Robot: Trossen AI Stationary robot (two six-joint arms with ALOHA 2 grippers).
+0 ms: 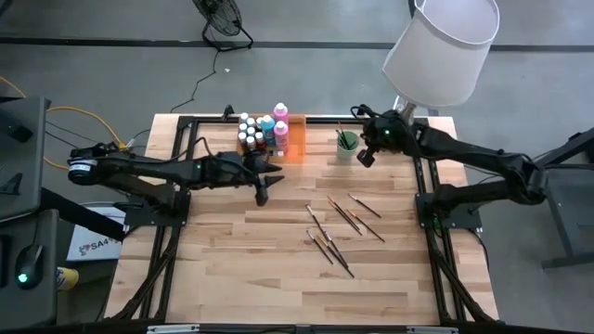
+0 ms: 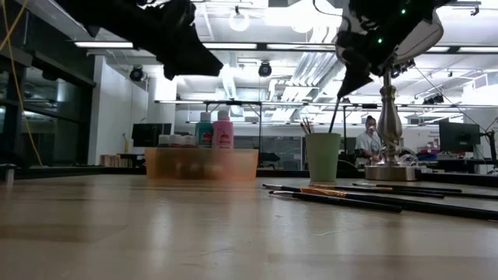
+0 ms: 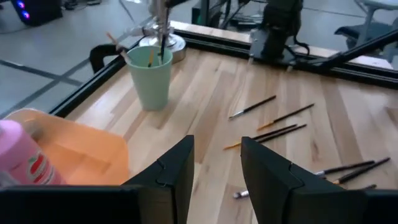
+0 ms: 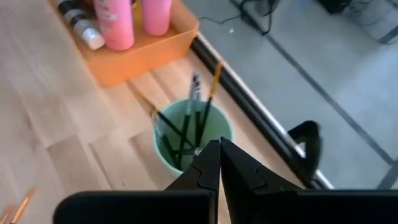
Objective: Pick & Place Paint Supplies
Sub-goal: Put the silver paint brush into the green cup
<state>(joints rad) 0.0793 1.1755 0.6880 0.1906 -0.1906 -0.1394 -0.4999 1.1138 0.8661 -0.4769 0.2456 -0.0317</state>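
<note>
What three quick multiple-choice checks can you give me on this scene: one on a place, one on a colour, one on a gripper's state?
1. Where does the right gripper hang?
A. over the pale green cup
B. over the orange tray
C. over the loose paintbrushes

2. What colour are the tallest paint bottles in the tray?
A. blue
B. pink
C. brown

3. How does the left gripper stand?
A. shut on a brush
B. shut on a bottle
C. open, empty

Answers:
1 A: the right wrist view looks straight down into the cup.
2 B: the pink ones rise above the rest.
3 C: a bare gap shows between its fingers.
</note>
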